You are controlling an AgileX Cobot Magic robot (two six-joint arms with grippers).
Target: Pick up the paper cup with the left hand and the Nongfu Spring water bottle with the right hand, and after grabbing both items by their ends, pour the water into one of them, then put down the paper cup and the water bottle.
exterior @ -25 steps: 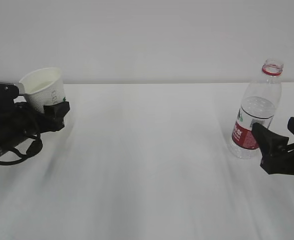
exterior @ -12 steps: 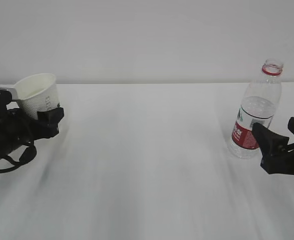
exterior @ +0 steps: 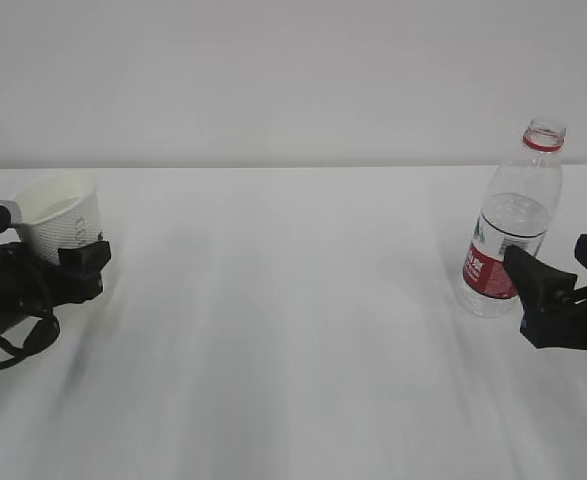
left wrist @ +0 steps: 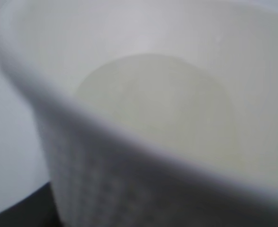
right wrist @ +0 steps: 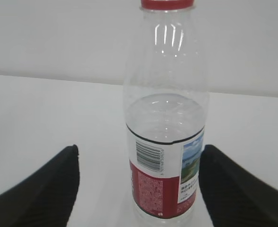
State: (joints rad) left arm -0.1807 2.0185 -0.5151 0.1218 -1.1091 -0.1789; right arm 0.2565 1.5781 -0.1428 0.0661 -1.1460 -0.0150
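The white paper cup sits nearly upright at the far left, low over the table, with my left gripper holding its lower part. The black fingers hide its base. In the left wrist view the paper cup fills the frame, its pale round bottom in sight. The Nongfu Spring water bottle stands uncapped on the table at the right, water filling it to just above the label. My right gripper is open just in front of the bottle, its fingers either side and apart from it.
The white table runs to a plain white wall behind. Only the cup, the bottle and my two arms are on the table.
My left gripper has carried the paper cup left and down, and the cup has kept nearly the same tilt. The right gripper and the bottle have not moved.
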